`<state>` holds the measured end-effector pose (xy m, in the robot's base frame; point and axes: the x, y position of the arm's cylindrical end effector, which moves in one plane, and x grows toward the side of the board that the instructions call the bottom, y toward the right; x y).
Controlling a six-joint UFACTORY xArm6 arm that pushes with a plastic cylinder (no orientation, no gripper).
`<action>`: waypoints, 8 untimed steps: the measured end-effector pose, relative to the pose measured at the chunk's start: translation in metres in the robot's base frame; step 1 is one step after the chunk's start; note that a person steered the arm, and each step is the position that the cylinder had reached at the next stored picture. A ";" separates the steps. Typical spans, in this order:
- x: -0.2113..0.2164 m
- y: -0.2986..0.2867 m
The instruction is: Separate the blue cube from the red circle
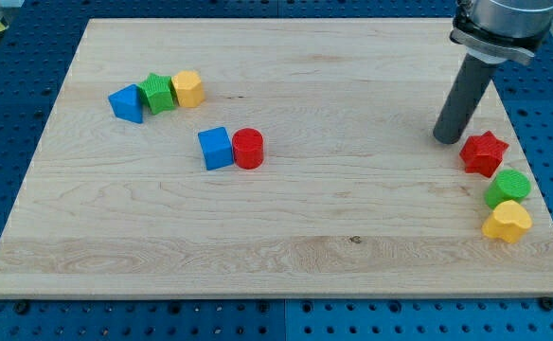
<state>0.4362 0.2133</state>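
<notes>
The blue cube (216, 149) sits left of the board's middle, touching the red circle (248, 149) on its right side. My tip (446, 139) rests on the board far off at the view's right, just left of a red star (484, 152). The rod rises from the tip to the arm's body at the view's top right corner.
A blue block (126, 103), a green block (158, 94) and a yellow block (188, 89) stand in a row at the view's upper left. A green circle (508, 188) and a yellow heart (508, 222) lie below the red star near the wooden board's (305, 256) right edge.
</notes>
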 end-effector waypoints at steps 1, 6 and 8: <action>0.025 0.016; 0.104 -0.255; 0.068 -0.326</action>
<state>0.5047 -0.1123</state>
